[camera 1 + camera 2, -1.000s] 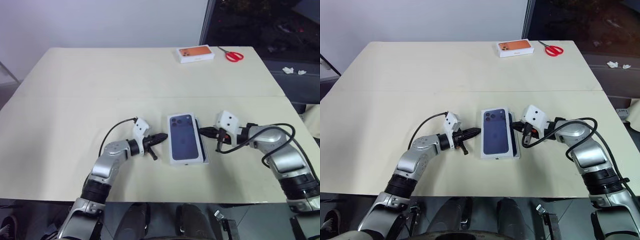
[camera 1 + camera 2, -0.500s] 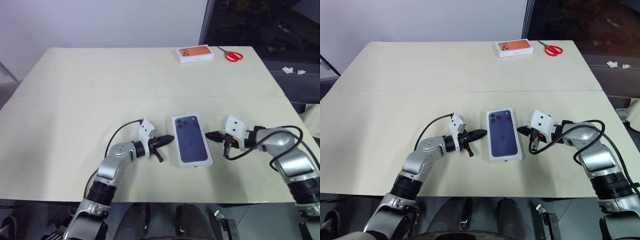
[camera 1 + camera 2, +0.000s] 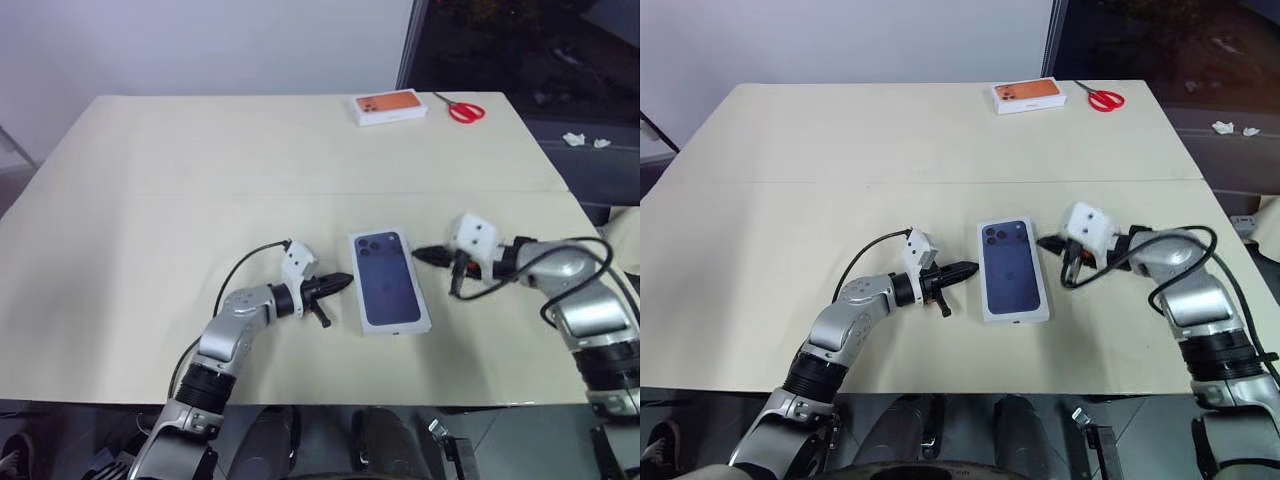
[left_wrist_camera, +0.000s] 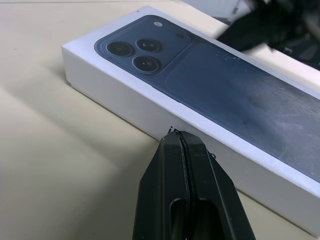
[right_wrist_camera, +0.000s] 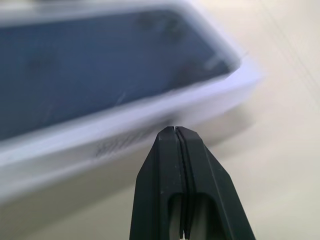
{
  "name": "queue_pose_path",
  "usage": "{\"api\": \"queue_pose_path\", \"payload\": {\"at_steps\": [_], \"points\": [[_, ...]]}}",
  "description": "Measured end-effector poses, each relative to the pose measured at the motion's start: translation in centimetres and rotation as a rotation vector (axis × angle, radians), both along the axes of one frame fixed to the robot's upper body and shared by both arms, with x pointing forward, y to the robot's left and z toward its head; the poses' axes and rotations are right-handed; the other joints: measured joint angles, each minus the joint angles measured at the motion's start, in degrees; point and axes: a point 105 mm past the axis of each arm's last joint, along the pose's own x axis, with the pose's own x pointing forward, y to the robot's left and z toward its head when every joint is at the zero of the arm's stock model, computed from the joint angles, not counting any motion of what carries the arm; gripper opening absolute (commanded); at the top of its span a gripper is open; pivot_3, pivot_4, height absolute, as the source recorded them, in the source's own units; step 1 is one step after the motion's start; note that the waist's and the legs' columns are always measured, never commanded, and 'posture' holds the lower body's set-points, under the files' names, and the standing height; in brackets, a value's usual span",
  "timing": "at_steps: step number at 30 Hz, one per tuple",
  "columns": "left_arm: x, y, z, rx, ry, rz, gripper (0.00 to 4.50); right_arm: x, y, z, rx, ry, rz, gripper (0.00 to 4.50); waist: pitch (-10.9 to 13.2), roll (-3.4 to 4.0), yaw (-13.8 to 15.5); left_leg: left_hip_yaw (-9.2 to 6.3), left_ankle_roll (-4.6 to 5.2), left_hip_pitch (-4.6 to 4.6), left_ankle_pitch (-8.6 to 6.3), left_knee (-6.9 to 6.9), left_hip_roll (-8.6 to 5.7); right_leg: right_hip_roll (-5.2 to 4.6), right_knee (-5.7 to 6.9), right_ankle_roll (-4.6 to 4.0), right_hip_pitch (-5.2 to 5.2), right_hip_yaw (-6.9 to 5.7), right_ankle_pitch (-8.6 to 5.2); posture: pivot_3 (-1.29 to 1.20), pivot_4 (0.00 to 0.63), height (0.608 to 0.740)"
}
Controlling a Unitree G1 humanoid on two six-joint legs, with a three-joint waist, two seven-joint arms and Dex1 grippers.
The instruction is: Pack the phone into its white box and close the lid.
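Lid [image 3: 389,281], white with a dark blue phone picture on top, seated fully down over its white box, resting flat on the near middle of the beige table [image 3: 150,200]; tray and phone hidden beneath, so contents cannot be seen from any view. Left gripper [image 3: 345,281] low beside the lid's left long side, tip close to the white wall though contact cannot be confirmed; fingers [image 4: 175,165] pressed tight together, gripping nothing. Right gripper [image 3: 420,253] off the lid's far right corner, raised a little above the tabletop and apart from the cardboard; fingers [image 5: 175,150] likewise pressed together with nothing between them. From the left wrist view, printed camera cluster at the lid's far end, white side wall running along just past the fingertips. At the table's far edge, well apart from the closed package, orange-topped white box [image 3: 390,106], also closed, with red-handled scissors [image 3: 463,109] just to its right.
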Motion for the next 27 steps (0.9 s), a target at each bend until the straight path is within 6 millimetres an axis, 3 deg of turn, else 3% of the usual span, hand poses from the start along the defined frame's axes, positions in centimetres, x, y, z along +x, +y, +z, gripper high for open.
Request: {"api": "queue_pose_path", "payload": {"at_steps": [4, 8, 12, 16, 27], "points": [[-0.1, -0.2, 0.0, -0.002, 0.000, -0.005, 0.00, 0.0, 2.4, 3.4, 0.211, -0.020, 0.038, 0.02, 0.00, 0.00, 0.00, -0.03, 0.00, 0.00, 0.00, -0.02, 0.02, 0.00, 0.00, 0.00, -0.01, 0.00, 0.00, 0.00, 0.150, 0.740], [-0.2, -0.4, 0.0, -0.001, -0.001, -0.013, 0.00, -0.5, 3.9, 3.4, 0.314, 0.031, 0.055, 0.02, 0.00, 0.00, 0.10, -0.02, 0.01, -0.03, -0.01, 0.01, -0.02, -0.06, -0.02, 0.00, -0.01, 0.00, 0.00, 0.00, 0.150, 0.740], [-0.2, -0.4, 0.0, 0.000, -0.001, -0.012, 0.00, -1.1, 4.0, 0.2, 0.245, 0.089, 0.039, 0.02, -0.01, -0.01, 0.09, -0.02, 0.02, -0.03, -0.01, 0.01, -0.02, -0.05, -0.01, 0.00, -0.01, -0.01, 0.00, 0.00, 0.150, 0.740], [-0.2, -0.3, 0.0, 0.001, -0.002, -0.008, 0.00, -1.2, 2.3, -4.1, 0.125, 0.132, -0.019, 0.02, -0.01, 0.01, -0.01, 0.01, 0.02, -0.02, -0.01, 0.01, -0.02, -0.03, 0.01, 0.00, -0.02, 0.00, 0.00, 0.00, 0.150, 0.740], [-0.3, -0.2, -0.1, 0.002, 0.000, -0.002, 0.00, -1.7, 2.4, -4.6, 0.086, 0.096, 0.008, 0.02, -0.02, 0.01, -0.13, 0.00, 0.00, 0.08, 0.00, 0.01, 0.01, 0.04, 0.05, 0.00, 0.06, 0.01, 0.00, 0.00, 0.150, 0.740]]}}
